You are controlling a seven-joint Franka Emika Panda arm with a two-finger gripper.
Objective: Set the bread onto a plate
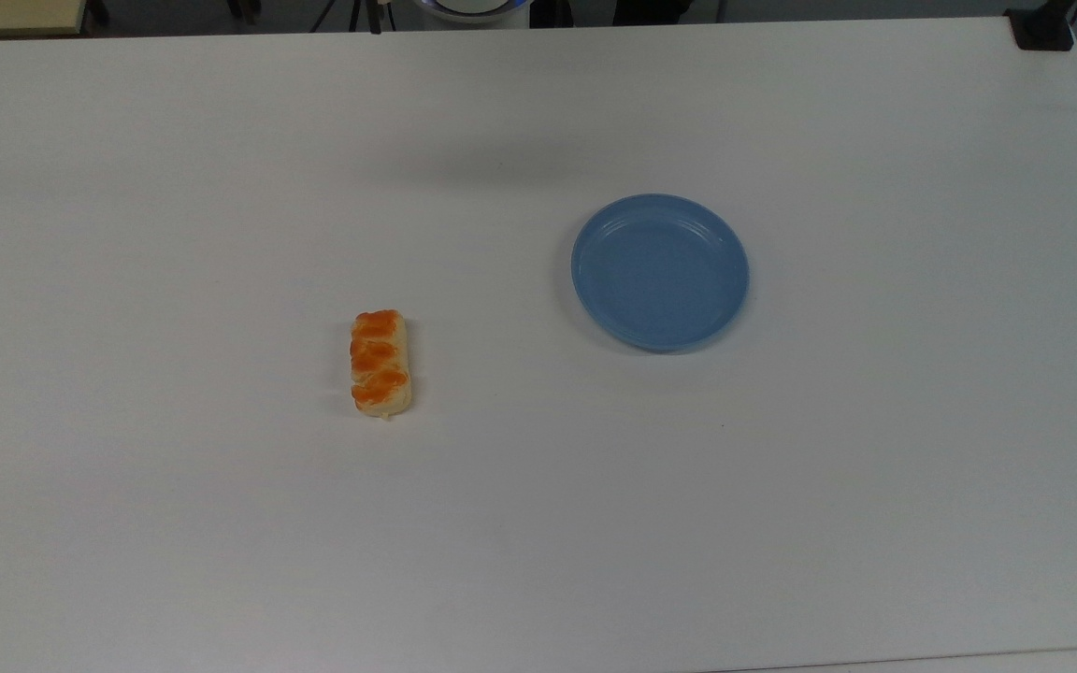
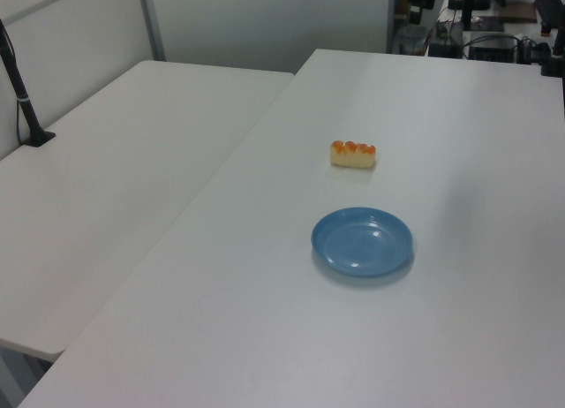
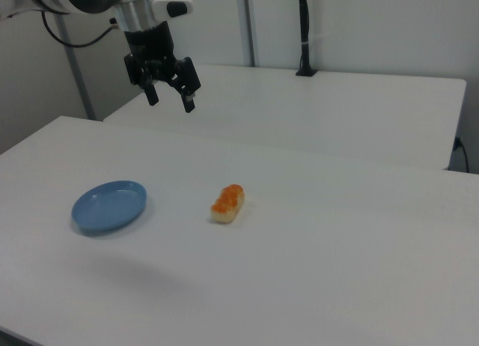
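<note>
On the white table (image 1: 221,187), bread (image 1: 380,363) lies well apart from the empty blue plate (image 1: 659,272); gripper (image 3: 171,100) raised above, fingers spread.

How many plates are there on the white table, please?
1. The plate is blue and empty, lying on the table to the top view's right of the bread, apart from it.

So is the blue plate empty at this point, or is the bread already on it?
Empty. The plate shows only its bare blue inside, and the bread lies apart from it on the white table.
</note>
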